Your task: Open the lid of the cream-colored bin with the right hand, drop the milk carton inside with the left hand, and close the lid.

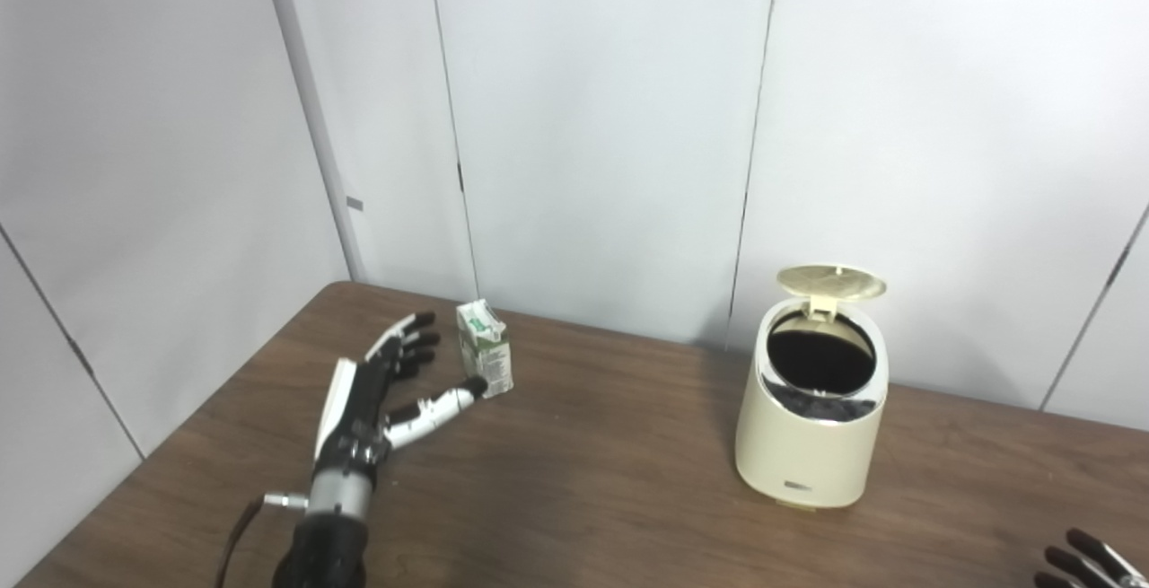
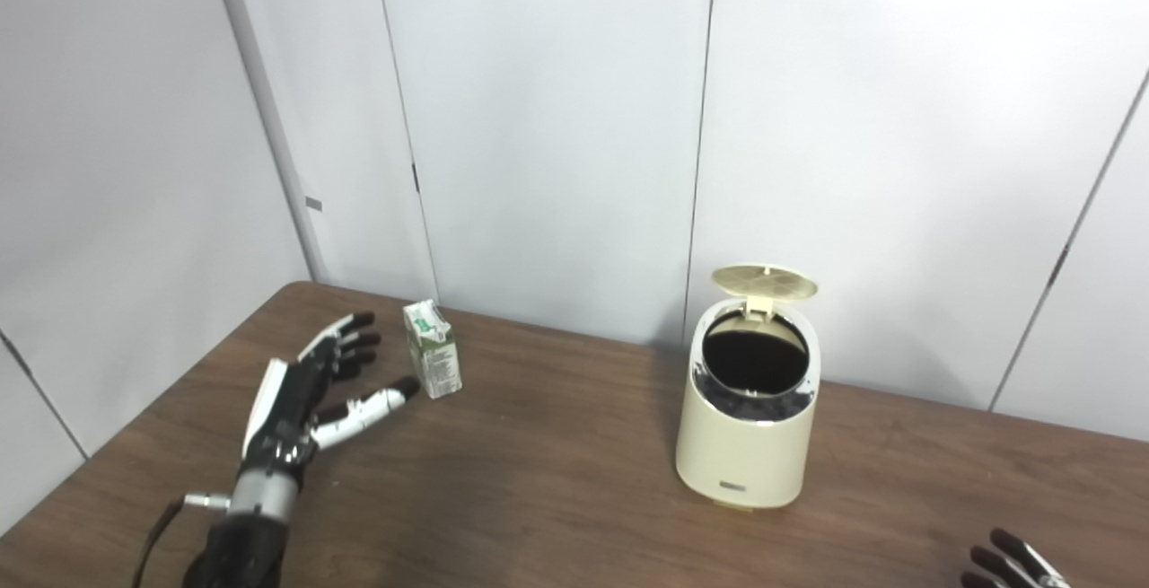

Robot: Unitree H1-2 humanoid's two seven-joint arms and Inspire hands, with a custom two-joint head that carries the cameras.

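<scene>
Left eye view: my left robot hand (image 1: 372, 399) lies low over the tabletop (image 1: 574, 480) with its fingers spread apart and nothing in them. The milk carton (image 1: 485, 348) stands upright just beyond and to the right of that hand, its long axis vertical, its gabled top pointing up. My thumb tip reaches almost to the carton's base on the near side, and the other fingertips end just left of it, so the carton sits at the mouth of the spread fingers, not yet between them. I cannot tell whether the thumb actually touches it. The cream-colored bin (image 1: 812, 417) stands well to the right of the carton, and its lid (image 1: 830, 283) is tipped up behind the dark mouth, so the opening step looks done. My right robot hand (image 1: 1091, 563) shows only as a few dark fingertips at the bottom corner, far right of the carton; I cannot tell how it is set.

Right eye view: the same layout holds. My left robot hand (image 2: 301, 404) sits just left of and nearer than the milk carton (image 2: 433, 361), palm turned toward it. The cream-colored bin (image 2: 749, 426) stands well apart to the carton's right, lid (image 2: 763, 281) raised. The left hand is by far the nearer one. I judge the coming move to be a short push forward and right, then closing around the carton's upright sides.
</scene>
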